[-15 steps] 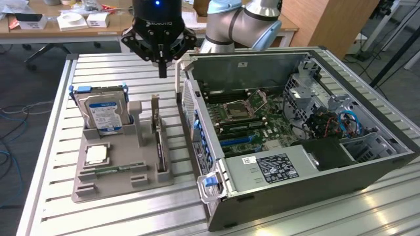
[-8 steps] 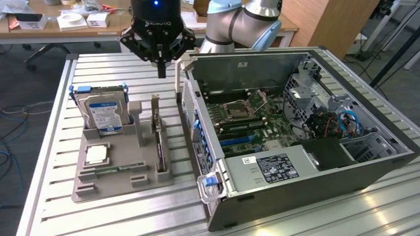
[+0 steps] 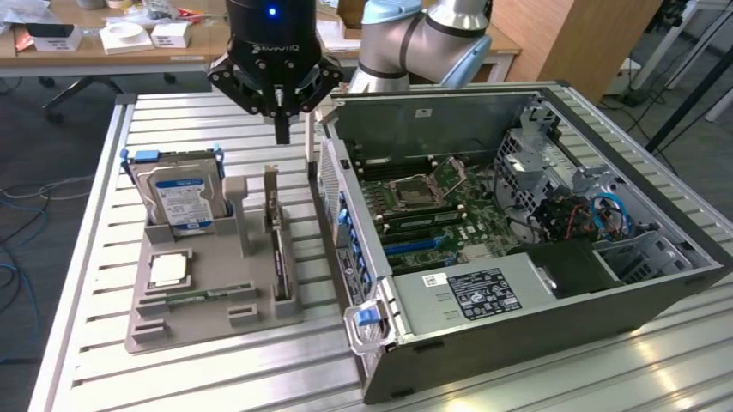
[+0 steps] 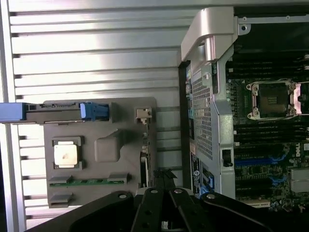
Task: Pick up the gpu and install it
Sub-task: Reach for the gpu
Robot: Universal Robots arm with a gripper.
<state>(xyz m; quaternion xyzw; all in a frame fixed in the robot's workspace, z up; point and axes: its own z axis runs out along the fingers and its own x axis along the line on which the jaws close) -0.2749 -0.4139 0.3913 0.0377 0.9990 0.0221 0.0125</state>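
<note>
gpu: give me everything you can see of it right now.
The gpu is a thin, flat dark card. It stands on its long edge in a slot of the grey holder, on the side nearest the computer case. Its pale metal bracket is at the end below the gripper, which hangs shut above it without touching. Only the holder touches the card.

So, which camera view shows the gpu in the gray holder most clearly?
The exterior view: the gpu stands on edge in the gray holder, and its length and pale bracket end are visible. The wrist view looks down on it, so it appears there as a thin edge.
</note>
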